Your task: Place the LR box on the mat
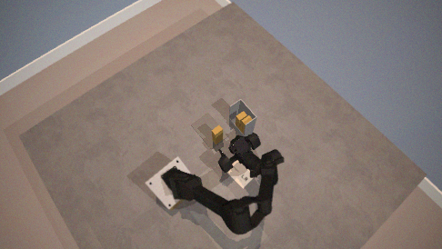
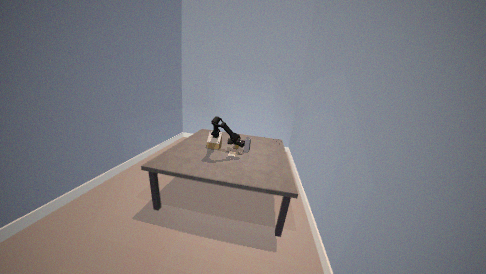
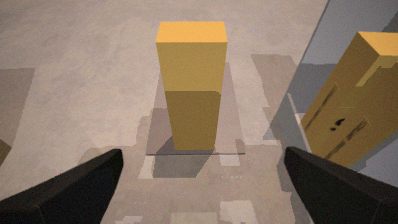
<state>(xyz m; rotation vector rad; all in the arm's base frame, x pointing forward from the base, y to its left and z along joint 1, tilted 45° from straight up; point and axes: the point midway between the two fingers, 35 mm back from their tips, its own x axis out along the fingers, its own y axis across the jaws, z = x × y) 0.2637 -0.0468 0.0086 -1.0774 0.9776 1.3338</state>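
1. Although one yellow box [image 1: 217, 133] [image 2: 236, 147] [image 3: 194, 67] is already out of the bin [image 1: 254, 125] [image 2: 247, 145] [image 3: 318, 47], the job looks unfinished: it stands upright on its small end, on what appears to be the mat [image 1: 211, 122] [image 3: 233, 132], rather than lying down.

2. Two other boxes [image 1: 243, 119] [image 3: 337, 110] stand inside the bin, as the task wants them left. Dark print shows on one of them in the wrist view, but the letters cannot be made out.

3. No code shows on the faces of the lone box turned to the cameras. Whether it is the LR part cannot be confirmed; its place outside the bin suggests that it is the one chosen.

4. The claw [image 1: 238, 145] [image 2: 242, 143] [image 3: 204, 155] is released, its fingers spread wide with nothing between them. In the wrist view the lone box rises ahead, between the two finger lines, with no contact visible.

5. What remains, as I judge it, is to lay the box over so that its printed side ends up on top, then back the arm off until it touches nothing. Tipping it the wrong way would hide the code, and the nearby bin wall leaves limited room on one side.
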